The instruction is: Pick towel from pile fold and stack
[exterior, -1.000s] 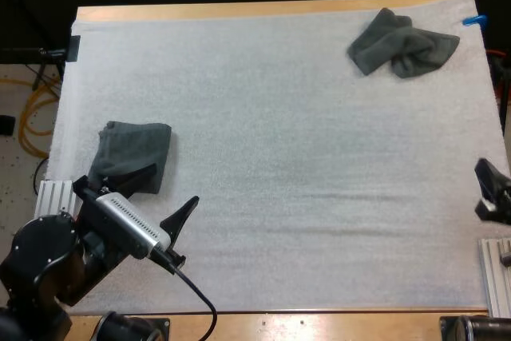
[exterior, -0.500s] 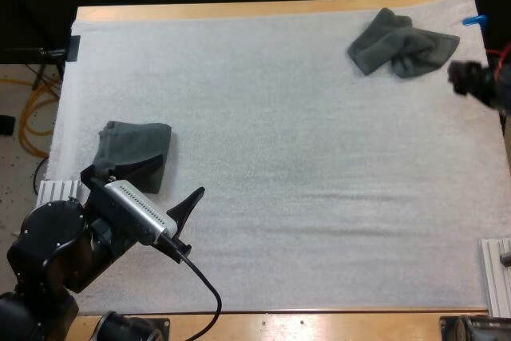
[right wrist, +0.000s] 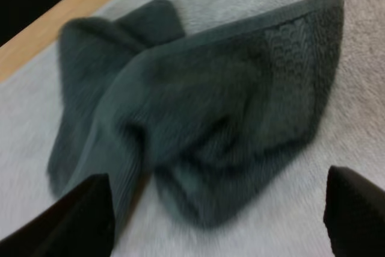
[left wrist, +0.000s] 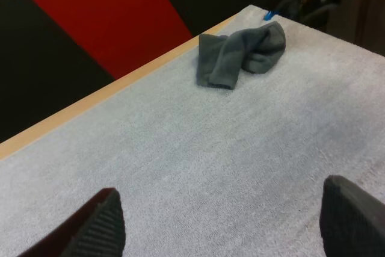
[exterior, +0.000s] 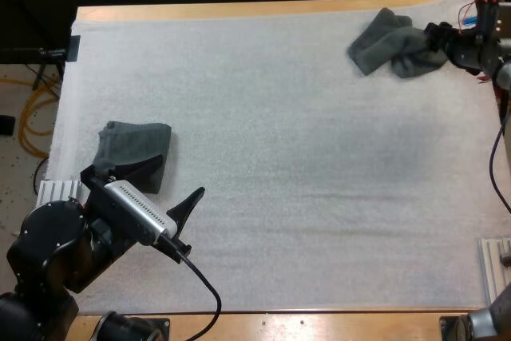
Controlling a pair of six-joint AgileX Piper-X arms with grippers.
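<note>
The right gripper (exterior: 437, 35) sits at the far right corner of the mat, its two black fingers spread apart and clear of cloth, the tips right at the right-hand end of the crumpled towel (exterior: 395, 44). From its wrist camera the towel lies just ahead of the open fingers, one hemmed, ribbed corner turned up toward them. The right arm reaches in from the right edge and lies low along the far side.

The left gripper (exterior: 169, 189) is also spread wide with nothing between its fingers, one fingertip over the near edge of the folded towel (exterior: 132, 149). Its arm is bent back at the near left corner, and the gripper points out across the mat toward the crumpled towel.

Between the two towels the white mat (exterior: 279, 165) is bare and flat. The wooden table (exterior: 239, 10) shows as a strip along the far side and again at the near edge. Left of the table, a yellow cord (exterior: 32, 117) loops on the floor.
</note>
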